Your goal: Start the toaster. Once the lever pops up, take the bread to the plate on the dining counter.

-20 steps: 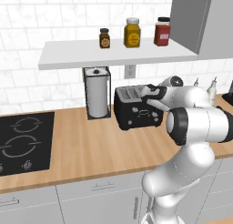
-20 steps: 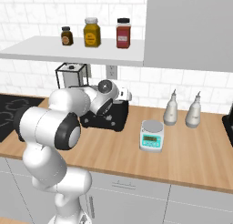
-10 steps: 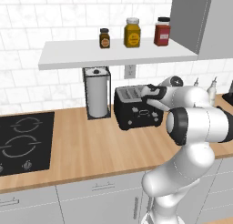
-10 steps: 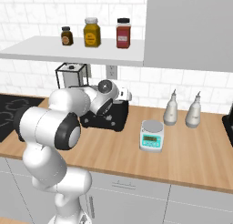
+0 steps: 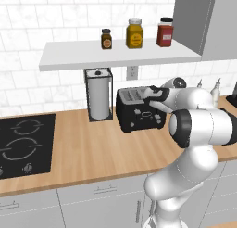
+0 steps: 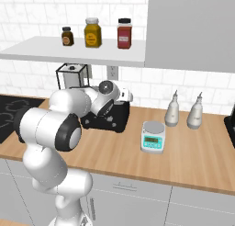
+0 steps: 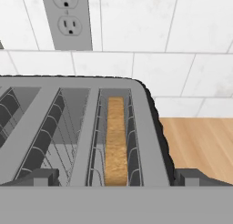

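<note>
No movement since the last frame.
Left base: gripper parked over the toaster top.
Right base: arm hides most of the toaster.
Hand: jaws wide open, fingertips straddling the slot holding the bread.

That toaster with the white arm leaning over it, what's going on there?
The arm has its end effector open just above the toaster, finger tips straddling the slot that holds the bread. The slice sits low in the slot, and nothing is gripped. The toaster stands on the wood counter beside a paper-towel roll.
</note>
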Motion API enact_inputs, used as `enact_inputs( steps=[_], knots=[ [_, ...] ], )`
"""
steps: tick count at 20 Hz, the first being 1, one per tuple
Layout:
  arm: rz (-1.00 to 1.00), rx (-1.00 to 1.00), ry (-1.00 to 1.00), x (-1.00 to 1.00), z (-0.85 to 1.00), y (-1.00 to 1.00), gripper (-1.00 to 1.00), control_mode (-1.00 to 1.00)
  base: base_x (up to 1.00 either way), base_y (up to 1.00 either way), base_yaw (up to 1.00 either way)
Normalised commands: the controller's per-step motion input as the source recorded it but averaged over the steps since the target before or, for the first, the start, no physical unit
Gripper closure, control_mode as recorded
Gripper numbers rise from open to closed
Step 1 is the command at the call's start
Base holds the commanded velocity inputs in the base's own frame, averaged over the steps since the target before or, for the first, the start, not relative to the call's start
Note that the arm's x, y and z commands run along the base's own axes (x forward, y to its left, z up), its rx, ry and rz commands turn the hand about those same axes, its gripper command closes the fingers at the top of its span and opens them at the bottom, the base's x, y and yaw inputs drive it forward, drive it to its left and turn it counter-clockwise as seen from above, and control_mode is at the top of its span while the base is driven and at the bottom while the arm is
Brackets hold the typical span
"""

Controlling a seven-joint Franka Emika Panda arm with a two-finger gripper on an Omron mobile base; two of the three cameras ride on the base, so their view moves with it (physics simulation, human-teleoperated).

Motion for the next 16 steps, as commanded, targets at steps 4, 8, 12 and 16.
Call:
enact_inputs(
  steps=[4,8,12,16],
  knots=[
    [0.0,0.0,0.0,0.0,0.0,0.0,-1.0,-1.0,0.0,0.0,0.0],
    [0.0,0.0,0.0,0.0,0.0,0.0,-1.0,-1.0,0.0,0.0,0.0],
    [0.0,0.0,0.0,0.0,0.0,0.0,-1.0,-1.0,0.0,0.0,0.0],
    [0.0,0.0,0.0,0.0,0.0,0.0,-1.0,-1.0,0.0,0.0,0.0]
  ],
)
